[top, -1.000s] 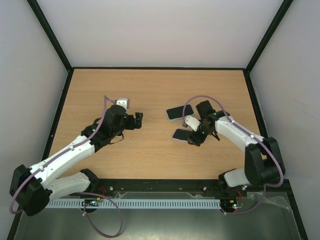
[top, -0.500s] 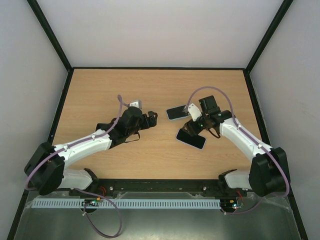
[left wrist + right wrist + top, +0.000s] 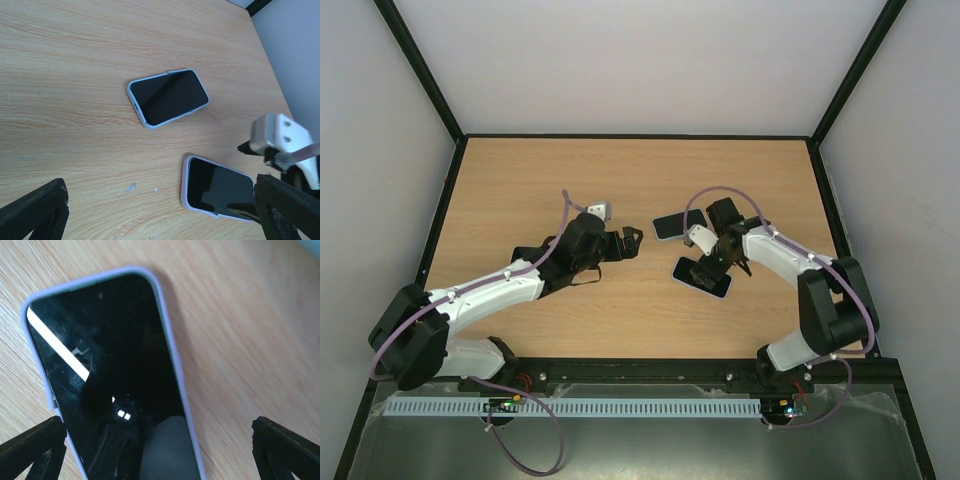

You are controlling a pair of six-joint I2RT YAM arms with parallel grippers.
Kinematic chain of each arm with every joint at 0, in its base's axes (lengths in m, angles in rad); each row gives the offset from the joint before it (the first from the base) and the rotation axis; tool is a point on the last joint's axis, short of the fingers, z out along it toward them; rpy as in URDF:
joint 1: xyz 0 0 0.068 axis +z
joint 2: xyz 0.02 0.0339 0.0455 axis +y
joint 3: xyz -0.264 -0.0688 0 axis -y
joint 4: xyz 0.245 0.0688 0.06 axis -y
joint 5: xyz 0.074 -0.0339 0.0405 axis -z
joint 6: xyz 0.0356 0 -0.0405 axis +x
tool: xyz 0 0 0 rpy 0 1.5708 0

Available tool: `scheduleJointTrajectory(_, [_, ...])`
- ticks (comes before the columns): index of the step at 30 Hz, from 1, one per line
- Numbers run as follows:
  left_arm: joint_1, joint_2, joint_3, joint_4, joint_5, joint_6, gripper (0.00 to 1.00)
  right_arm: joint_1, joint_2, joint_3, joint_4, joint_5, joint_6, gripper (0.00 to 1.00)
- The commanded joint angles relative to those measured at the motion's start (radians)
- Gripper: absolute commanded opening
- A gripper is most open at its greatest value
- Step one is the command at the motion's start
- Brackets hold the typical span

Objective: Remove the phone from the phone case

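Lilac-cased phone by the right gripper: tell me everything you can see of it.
The lilac-cased phone lies flat, screen up, on the wooden table, in its case. Its black glass is dark and smudged; a thin, pale lilac rim wraps the rounded corners. It sits apart from the other phone, nearer the arms. The right gripper is open above one end; contact cannot be judged.

Open left, crowded centre right
Worktop (image 3: 570, 175) bare across upper left; blue-cased phone (image 3: 672, 226) and lavender-cased phone (image 3: 700, 277) lie near each other, right claw (image 3: 713, 270) over the latter.
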State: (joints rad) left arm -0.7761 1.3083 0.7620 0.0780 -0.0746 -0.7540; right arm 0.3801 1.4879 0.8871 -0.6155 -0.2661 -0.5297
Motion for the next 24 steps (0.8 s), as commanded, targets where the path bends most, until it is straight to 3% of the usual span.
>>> scheduleJointTrajectory(1, [-0.008, 0.002, -0.003, 0.003, 0.026, 0.025, 1.00, 0.005, 0.050, 0.001, -0.075, 0.013, -0.064, 0.98])
scheduleJointTrajectory(9, [-0.014, 0.032, 0.007, 0.017, 0.053, 0.031, 1.00, 0.005, 0.123, 0.006, -0.133, -0.062, -0.113, 0.98])
scheduleJointTrajectory(15, [-0.017, 0.035, 0.003, 0.023, 0.052, 0.031, 1.00, 0.005, 0.142, -0.015, -0.073, -0.046, -0.072, 0.99])
scheduleJointTrajectory(19, [-0.020, 0.042, -0.002, 0.026, 0.051, 0.023, 1.00, 0.007, 0.155, -0.026, -0.056, -0.022, -0.064, 0.85])
scheduleJointTrajectory(24, [-0.024, 0.047, -0.002, 0.024, 0.039, 0.006, 1.00, 0.038, 0.141, -0.083, -0.015, 0.090, -0.062, 0.82])
